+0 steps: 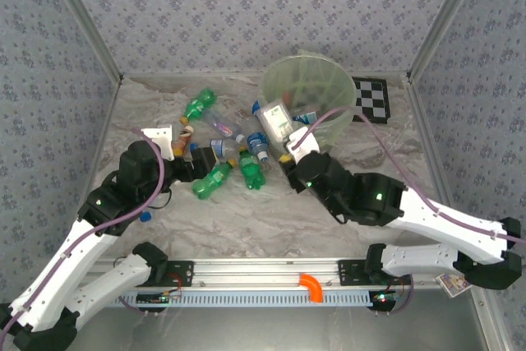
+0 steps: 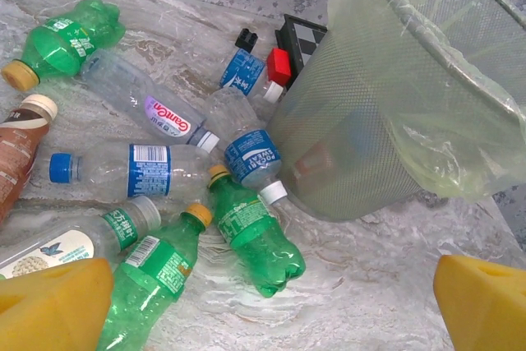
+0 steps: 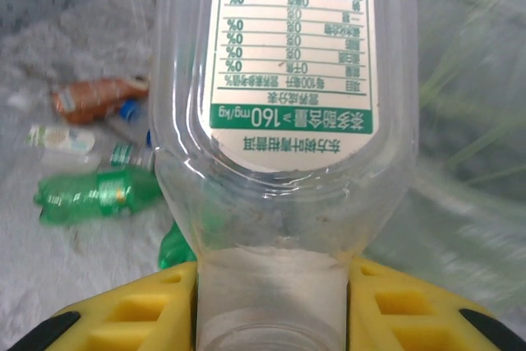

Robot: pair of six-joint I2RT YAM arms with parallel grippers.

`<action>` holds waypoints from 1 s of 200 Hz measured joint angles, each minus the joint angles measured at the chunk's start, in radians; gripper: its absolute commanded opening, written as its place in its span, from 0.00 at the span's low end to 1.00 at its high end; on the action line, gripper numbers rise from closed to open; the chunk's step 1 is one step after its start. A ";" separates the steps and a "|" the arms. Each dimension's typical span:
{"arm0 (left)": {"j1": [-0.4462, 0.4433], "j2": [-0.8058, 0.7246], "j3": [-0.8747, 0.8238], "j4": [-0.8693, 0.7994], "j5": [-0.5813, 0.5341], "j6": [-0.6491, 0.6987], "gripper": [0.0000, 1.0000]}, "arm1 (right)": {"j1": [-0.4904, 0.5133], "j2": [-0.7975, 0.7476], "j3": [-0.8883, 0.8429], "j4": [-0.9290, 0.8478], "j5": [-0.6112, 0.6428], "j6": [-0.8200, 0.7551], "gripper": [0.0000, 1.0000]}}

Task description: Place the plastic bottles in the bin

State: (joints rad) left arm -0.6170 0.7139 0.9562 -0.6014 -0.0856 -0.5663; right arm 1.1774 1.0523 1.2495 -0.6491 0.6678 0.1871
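**Desk:** Clear plastic, green-and-white label. Is that bottle (image 3: 288, 121) held?

**Photographer:** Yes. The right gripper (image 3: 271, 314) is clamped on its neck, with a yellow pad (image 3: 123, 318) on either side, and the body rises away from the wrist camera.

**Desk:** Where does it sit in the top view?

**Photographer:** At 8 o'clock on the rim of the bin (image 1: 329, 108). I cannot tell whether it hangs over the opening or just outside it. The bin is pale green and translucent and stands at 1 o'clock on the marbled table (image 1: 271, 219). A checkerboard (image 1: 372, 98) lies just beside it at 3 o'clock. Blurred shapes show through the bin wall, too vague to name.

**Desk:** And the left gripper (image 2: 267, 318)?

**Photographer:** Its jaws are wide apart and grip nothing. It hangs over the near edge of the pile, at 10 o'clock from the table's centre.

**Desk:** What is in the pile?

**Photographer:** Bottles on their sides, several of them touching. In the left wrist view, a green bottle (image 2: 255, 236) with a yellow cap lies near the bin. A second green one (image 2: 148, 285) lies just beside it at 8 o'clock. A Pocari bottle (image 2: 246, 154) touches the first one's cap end, and a blue-capped bottle (image 2: 140, 170) lies at its 9 o'clock. A third green one (image 2: 70, 39) is well off at 10 o'clock, and a brown bottle (image 2: 20, 150) lies at the left edge.
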 measured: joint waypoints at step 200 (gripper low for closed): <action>0.000 0.000 0.000 -0.009 0.048 0.026 1.00 | -0.676 0.278 0.249 -0.006 -0.496 -0.043 0.77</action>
State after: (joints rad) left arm -0.6170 0.7143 0.9562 -0.6102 -0.0376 -0.5404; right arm 0.5014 1.3300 1.4990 -0.6556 0.1719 0.1444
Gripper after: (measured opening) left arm 0.997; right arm 0.681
